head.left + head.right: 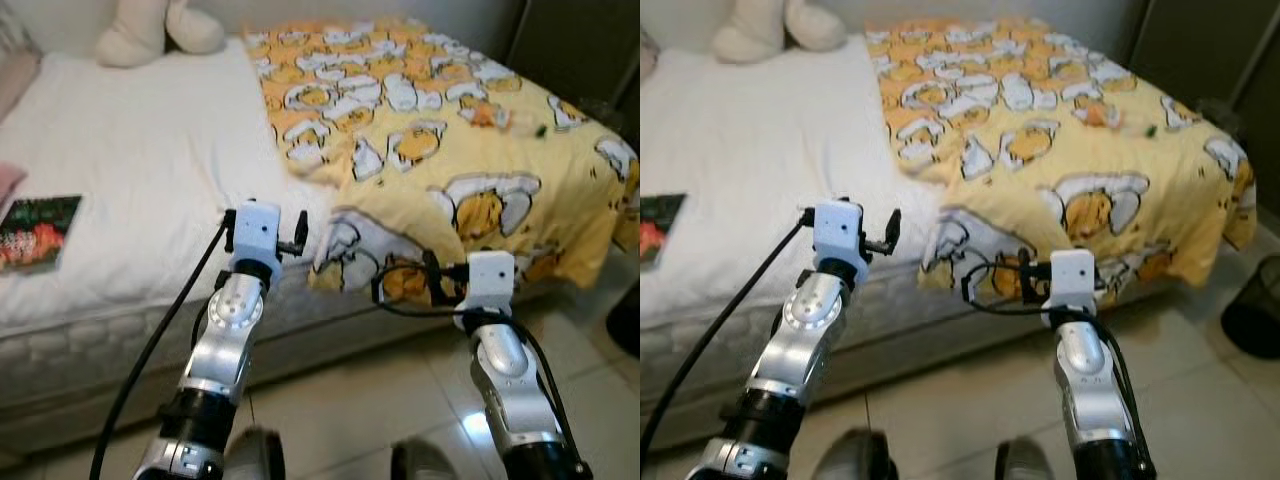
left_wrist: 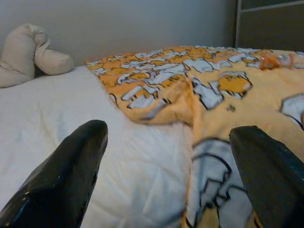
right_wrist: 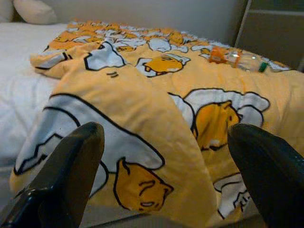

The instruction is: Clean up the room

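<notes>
Little looks done: the blanket (image 1: 440, 130) lies rumpled across the bed (image 1: 150, 170), bottle (image 3: 242, 59) on top; both grippers (image 2: 171, 156) (image 3: 164, 161) hover spread, empty.

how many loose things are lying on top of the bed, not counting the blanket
At least 4: a cream plush toy at the head of the white mattress, a book near the mattress's left edge, a pink pillow at the far left, and a clear bottle far out on the yellow blanket. Folds may hide more.

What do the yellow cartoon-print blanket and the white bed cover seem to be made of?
Yellow cartoon-print blanket: soft woven fabric, probably cotton, matte; it wrinkles and drapes over the bed edge. White bed cover: looks like padded or quilted cloth, matte, with a faint dimpled texture.
</notes>
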Controlling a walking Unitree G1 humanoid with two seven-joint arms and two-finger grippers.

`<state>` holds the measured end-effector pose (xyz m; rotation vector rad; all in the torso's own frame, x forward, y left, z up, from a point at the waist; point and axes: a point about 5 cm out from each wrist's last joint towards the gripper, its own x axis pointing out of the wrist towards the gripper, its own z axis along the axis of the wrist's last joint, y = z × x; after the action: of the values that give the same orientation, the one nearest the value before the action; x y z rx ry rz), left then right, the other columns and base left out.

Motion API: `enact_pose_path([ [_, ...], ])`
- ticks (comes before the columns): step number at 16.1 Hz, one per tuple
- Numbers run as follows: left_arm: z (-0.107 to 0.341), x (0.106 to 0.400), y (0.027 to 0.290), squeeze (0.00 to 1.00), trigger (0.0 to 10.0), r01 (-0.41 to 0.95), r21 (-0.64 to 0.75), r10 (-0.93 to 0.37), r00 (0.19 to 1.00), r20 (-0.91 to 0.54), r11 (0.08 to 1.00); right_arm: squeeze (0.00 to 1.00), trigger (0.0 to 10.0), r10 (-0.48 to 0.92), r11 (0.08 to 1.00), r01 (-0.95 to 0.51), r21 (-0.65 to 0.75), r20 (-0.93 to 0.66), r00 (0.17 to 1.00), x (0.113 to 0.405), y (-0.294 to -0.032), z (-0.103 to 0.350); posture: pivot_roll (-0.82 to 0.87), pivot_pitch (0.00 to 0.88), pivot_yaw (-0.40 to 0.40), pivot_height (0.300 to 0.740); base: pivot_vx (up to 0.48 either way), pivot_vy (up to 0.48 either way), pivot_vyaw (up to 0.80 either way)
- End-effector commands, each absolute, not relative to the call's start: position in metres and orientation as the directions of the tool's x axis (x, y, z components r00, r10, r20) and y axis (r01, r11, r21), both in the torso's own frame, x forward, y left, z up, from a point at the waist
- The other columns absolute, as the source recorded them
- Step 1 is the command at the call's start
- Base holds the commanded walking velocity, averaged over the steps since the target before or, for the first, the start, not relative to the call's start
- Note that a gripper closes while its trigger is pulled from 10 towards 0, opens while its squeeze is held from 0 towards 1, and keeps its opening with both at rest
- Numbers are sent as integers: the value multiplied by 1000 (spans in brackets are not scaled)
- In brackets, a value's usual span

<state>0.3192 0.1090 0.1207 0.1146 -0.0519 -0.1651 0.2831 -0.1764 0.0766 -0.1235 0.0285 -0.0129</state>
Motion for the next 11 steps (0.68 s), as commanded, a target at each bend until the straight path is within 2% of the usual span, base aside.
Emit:
enact_pose_path([
  [1, 120, 320, 108, 0, 10000, 177, 126, -183, 982, 40, 976, 0, 10000, -22, 991, 19, -129, -23, 999, 283, -177, 76, -115, 0, 53, 618, 0, 0, 0],
  [4, 120, 319, 107, 0, 10000, 203, 120, -210, 976, 51, 972, 0, 10000, -20, 992, 17, -128, -21, 1000, 283, -176, 76, -117, 0, 55, 618, 100, 0, 0],
  [11, 124, 322, 101, 0, 10000, 240, 101, -248, 966, 78, 966, 0, 10000, -13, 991, 11, -135, -10, 1000, 287, -175, 77, -119, 0, 56, 618, 465, 0, 0],
])
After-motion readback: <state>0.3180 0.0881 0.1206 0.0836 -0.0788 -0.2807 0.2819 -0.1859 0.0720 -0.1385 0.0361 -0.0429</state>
